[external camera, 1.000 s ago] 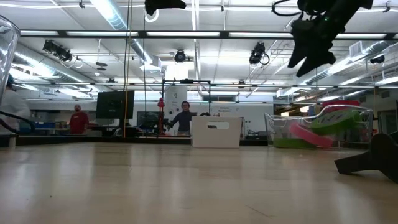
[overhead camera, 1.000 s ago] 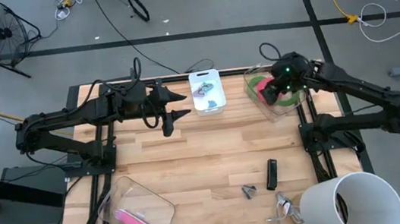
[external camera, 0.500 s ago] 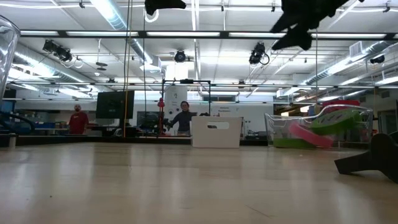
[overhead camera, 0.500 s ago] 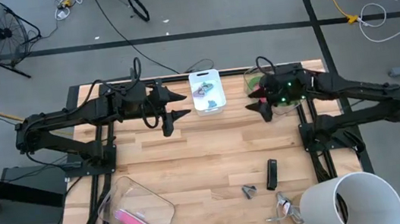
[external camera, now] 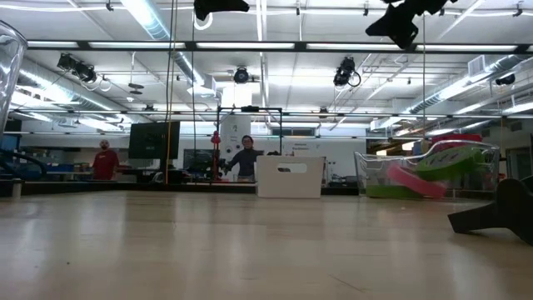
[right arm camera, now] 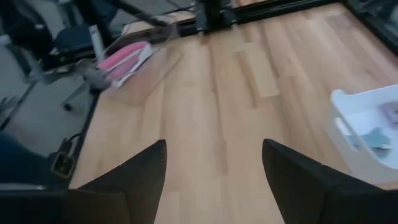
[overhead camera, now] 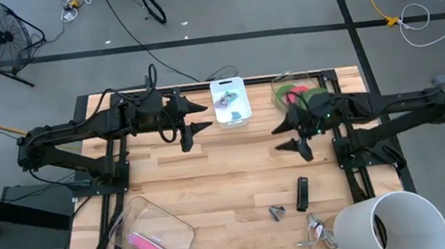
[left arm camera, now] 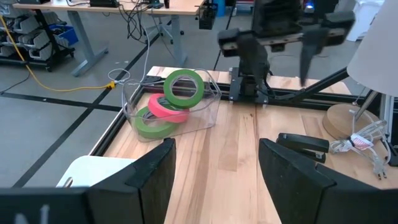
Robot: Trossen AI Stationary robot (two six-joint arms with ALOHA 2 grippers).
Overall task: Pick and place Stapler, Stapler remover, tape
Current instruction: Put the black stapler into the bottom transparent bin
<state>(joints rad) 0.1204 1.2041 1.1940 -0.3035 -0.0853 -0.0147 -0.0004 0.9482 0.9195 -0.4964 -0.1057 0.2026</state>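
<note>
We take the clear tape bin [overhead camera: 300, 100] as landmark; it stands at the table's far edge, near the base of the right arm. In it we see the tape [left arm camera: 168, 103]: one green roll leans tilted on the red roll, which rests on a second green roll lying flat, open centres up. The stapler [overhead camera: 302, 193] lies on the wood well in front of the bin, toward the near edge, its long axis running from near edge to far edge. The small stapler remover [overhead camera: 277, 212] sits just beside the stapler, on the side away from the white cup [overhead camera: 388, 225]. The right gripper [overhead camera: 290, 136] hovers above the table, just in front of the bin, fingers spread and holding nothing. The left gripper [overhead camera: 198, 116] hangs well apart from the bin, beyond the white tray [overhead camera: 230, 102], fingers spread and empty. We can read no writing or label on any item.
</note>
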